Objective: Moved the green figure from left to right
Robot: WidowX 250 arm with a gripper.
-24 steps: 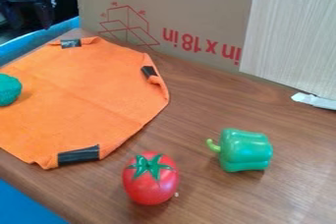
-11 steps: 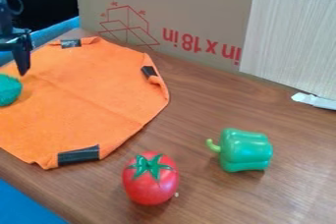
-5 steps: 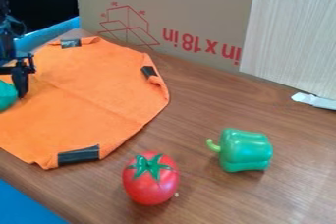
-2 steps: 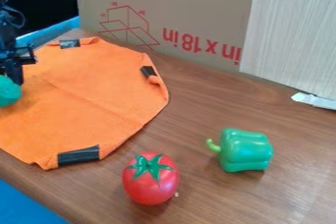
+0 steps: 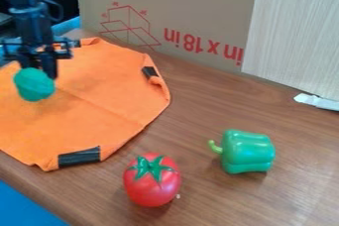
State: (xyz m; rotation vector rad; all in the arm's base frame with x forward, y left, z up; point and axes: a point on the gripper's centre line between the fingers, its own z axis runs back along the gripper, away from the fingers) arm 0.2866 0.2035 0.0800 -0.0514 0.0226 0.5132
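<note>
At the upper left, over the orange cloth (image 5: pixel 99 106), my black gripper (image 5: pixel 39 71) is shut on the green figure (image 5: pixel 34 85). The figure is a rounded teal-green lump held at the fingertips, and it hangs a little above the cloth with a faint shadow below it. Its upper part is partly hidden by the fingers.
A red tomato (image 5: pixel 152 180) stands near the front, and a green bell pepper (image 5: pixel 246 151) lies right of it on the wooden table (image 5: pixel 198 116). A cardboard wall (image 5: pixel 179 17) and a pale panel (image 5: pixel 295 36) rise behind. A white object (image 5: pixel 316 101) lies at the right.
The gripper came down around the green figure at the left edge, closed on it, and has lifted it and carried it to the right. The tomato and pepper have not moved.
</note>
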